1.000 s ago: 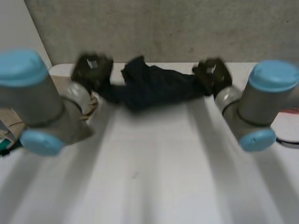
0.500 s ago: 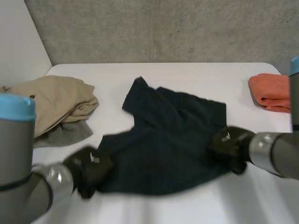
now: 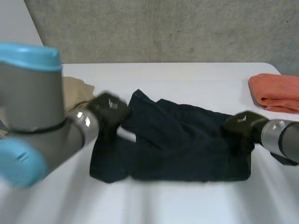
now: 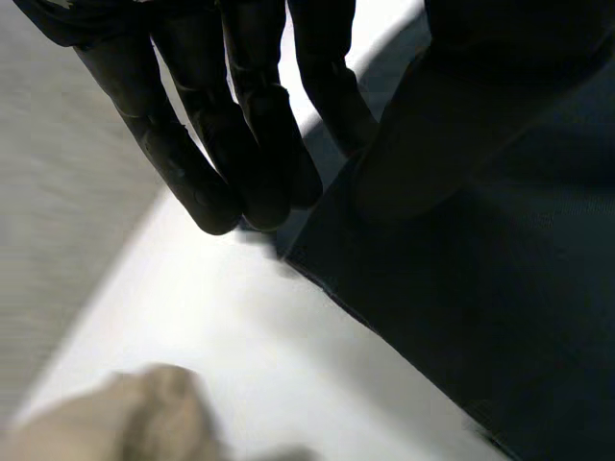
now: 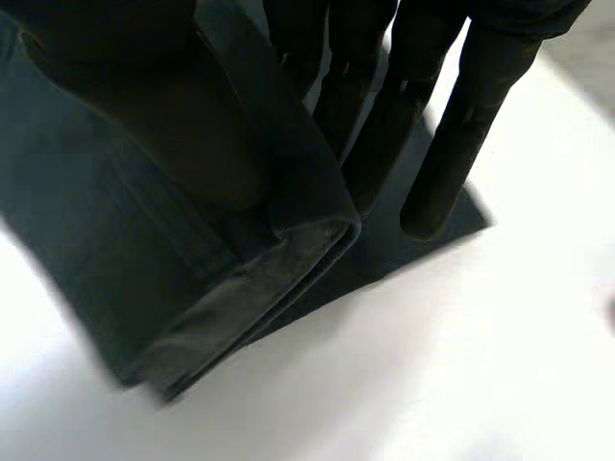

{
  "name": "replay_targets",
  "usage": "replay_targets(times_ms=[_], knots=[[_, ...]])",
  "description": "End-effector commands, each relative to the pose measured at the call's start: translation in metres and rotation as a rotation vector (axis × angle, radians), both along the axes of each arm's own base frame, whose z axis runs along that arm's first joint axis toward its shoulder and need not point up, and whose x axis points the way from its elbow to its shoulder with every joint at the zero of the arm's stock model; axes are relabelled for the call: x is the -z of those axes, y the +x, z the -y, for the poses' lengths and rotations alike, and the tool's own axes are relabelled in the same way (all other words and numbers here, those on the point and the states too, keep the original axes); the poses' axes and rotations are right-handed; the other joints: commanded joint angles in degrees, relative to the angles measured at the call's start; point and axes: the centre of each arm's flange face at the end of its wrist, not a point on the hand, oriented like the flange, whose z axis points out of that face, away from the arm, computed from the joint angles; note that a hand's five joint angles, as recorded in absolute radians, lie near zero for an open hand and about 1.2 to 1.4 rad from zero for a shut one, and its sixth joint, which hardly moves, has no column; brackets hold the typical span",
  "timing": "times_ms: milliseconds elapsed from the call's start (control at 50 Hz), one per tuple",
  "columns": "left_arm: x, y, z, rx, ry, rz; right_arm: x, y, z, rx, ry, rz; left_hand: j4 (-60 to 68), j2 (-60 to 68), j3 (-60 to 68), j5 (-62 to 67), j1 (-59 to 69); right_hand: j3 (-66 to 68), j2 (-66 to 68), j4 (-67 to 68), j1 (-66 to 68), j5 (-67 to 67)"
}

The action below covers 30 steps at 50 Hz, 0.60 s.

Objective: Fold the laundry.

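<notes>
**Four textiles, two hands, one tabletop**

One tabletop (image 3: 187,74) is carrying four pieces of laundry, one of each colour. A single dark garment (image 3: 187,149) is lying across the middle of the frame. A single orange cloth (image 3: 275,91) is sitting at the right edge. A single beige garment (image 3: 77,91), with a single grey one under it, is peeking out at the left, partly hidden behind an arm. Two arms are reaching in, the left arm (image 3: 32,102) at the frame's left and the right arm (image 3: 282,137) at its right. Each is ending in one black hand, the left hand (image 3: 108,109) and the right hand (image 3: 239,126), making two in all.
</notes>
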Motion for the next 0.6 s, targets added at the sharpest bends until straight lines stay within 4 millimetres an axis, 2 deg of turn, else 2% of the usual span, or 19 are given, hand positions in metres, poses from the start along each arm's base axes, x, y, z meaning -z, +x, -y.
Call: replay_targets(times_ms=[20, 120, 260, 340, 420, 600], knots=[[-0.001, -0.025, 0.054, -0.103, -0.117, -0.028, 0.009, 0.006, 0.025, 0.085, -0.146, 0.013, 11.3, 11.3, 11.8, 12.5, 14.8, 11.8, 12.9, 11.6, 16.5, 11.8], [0.006, -0.042, 0.061, -0.065, -0.101, -0.024, 0.015, 0.013, 0.032, 0.073, -0.196, -0.001, 11.3, 11.3, 11.8, 12.5, 14.8, 11.8, 12.9, 11.6, 16.5, 11.8], [0.014, -0.048, 0.059, -0.060, -0.085, 0.001, 0.018, 0.017, 0.036, 0.068, -0.232, 0.009, 11.3, 11.3, 11.8, 12.5, 14.8, 11.8, 12.9, 11.6, 16.5, 11.8], [0.008, -0.061, 0.077, -0.059, -0.214, -0.061, 0.018, 0.021, 0.053, 0.081, -0.322, 0.030, 11.3, 11.3, 11.8, 12.5, 14.8, 11.8, 12.9, 11.6, 16.5, 11.8], [0.012, -0.068, 0.104, -0.095, -0.339, -0.095, 0.028, 0.025, 0.077, 0.141, -0.422, 0.021, 11.3, 11.3, 11.8, 12.5, 14.8, 11.8, 12.9, 11.6, 16.5, 11.8], [0.034, -0.083, 0.126, -0.106, -0.403, -0.136, 0.048, 0.033, 0.108, 0.192, -0.568, -0.017, 11.3, 11.3, 11.8, 12.5, 14.8, 11.8, 12.9, 11.6, 16.5, 11.8]])
